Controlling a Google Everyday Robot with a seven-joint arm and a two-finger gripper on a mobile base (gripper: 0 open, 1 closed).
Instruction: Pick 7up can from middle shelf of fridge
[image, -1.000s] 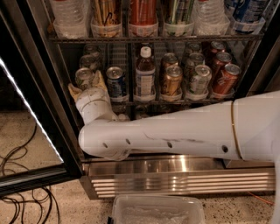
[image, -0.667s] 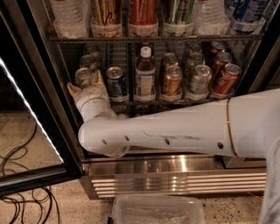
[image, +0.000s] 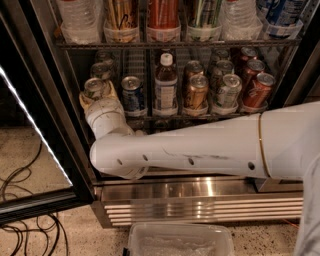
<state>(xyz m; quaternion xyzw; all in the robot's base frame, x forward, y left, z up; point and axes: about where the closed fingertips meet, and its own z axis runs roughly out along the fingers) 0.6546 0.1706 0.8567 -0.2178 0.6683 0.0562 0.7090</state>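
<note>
The fridge (image: 200, 187) stands open with its steel base grille below. On the middle shelf (image: 170, 117), a dark wire rack with white cup holders, the 7up can (image: 94, 88) stands at the front of the leftmost lane, its silver top showing. My gripper (image: 96, 96) reaches in from the lower right on a long white arm. Its beige fingers (image: 83, 102) sit on either side of the can, closing on it. The can's lower body is hidden behind the gripper and wrist.
On the same shelf, to the right, are a blue can (image: 132, 93), a white-capped bottle (image: 165, 85), a gold-brown can (image: 196, 92), a silvery can (image: 228, 91) and a red can (image: 259, 90). Tall bottles fill the rack above (image: 165, 20). The glass door (image: 35, 135) hangs open at left. A clear plastic bin (image: 180, 241) and cables (image: 25, 225) lie on the floor.
The arm has shifted slightly to the left. The gripper stays around the 7up can at the front of the left lane.
</note>
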